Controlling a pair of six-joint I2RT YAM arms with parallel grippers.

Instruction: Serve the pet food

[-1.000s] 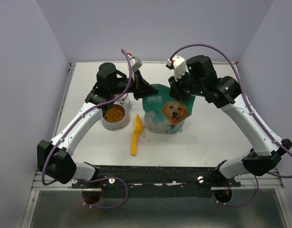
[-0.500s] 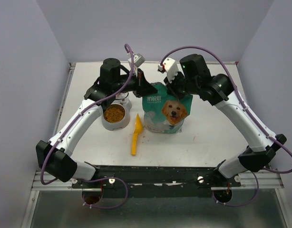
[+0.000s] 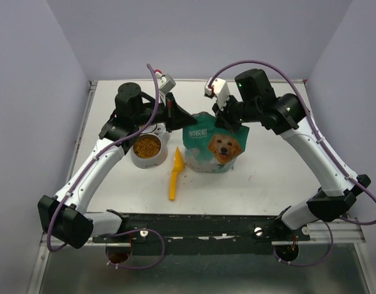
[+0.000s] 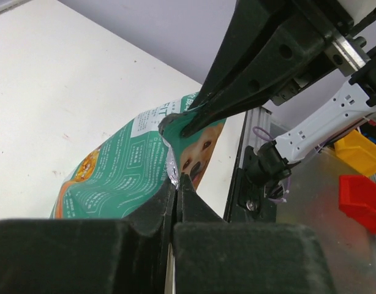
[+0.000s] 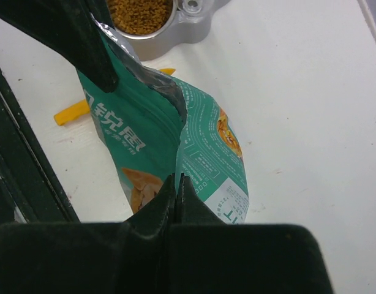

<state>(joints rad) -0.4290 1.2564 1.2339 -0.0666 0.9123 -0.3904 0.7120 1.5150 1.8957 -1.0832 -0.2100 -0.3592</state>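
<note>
Fingers point(image 4: 156, 205) of my left gripper point(image 4: 177, 182) are pinched tight on one end of the bag point(image 3: 215, 150) along its top edge; my right gripper point(image 5: 177, 182) is clamped just as tight on the other end; the bag stands upright on the table point(image 3: 267, 171), its mouth gaping a little. I see the pet food point(image 3: 147, 146) heaped in the bowl point(image 3: 134, 160) just left of the bag; the scoop point(image 3: 174, 174) lies flat nearer me, between bowl and bag.

The right tool point(image 5: 177, 184) pinches the teal bag point(image 5: 206, 141), with pet food point(image 5: 139, 12) in the bowl point(image 5: 197, 27) beyond.
</note>
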